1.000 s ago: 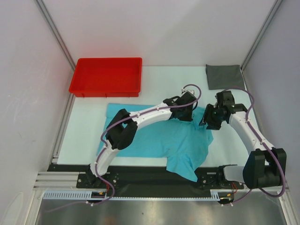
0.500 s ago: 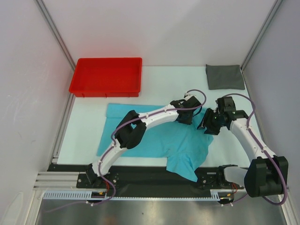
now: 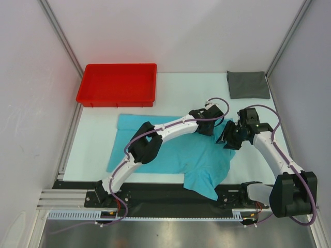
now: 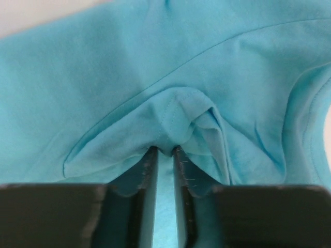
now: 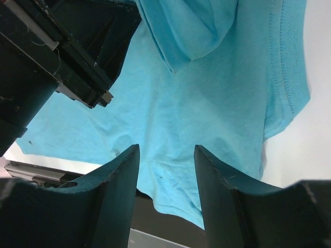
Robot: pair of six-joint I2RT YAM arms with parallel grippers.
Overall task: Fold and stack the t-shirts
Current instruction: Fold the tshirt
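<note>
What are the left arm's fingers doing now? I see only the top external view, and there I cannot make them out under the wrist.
Observer: In the left wrist view the left gripper is almost closed, and its fingers pinch a bunched fold of the turquoise t-shirt.
Operator: Are the right arm's fingers holding cloth too?
Observer: No. In the right wrist view the right gripper is open above the shirt, with nothing between its fingers.
Operator: Is the pinched fold lifted?
Observer: No. The right wrist view shows a flap of the shirt lying beside the left gripper.
</note>
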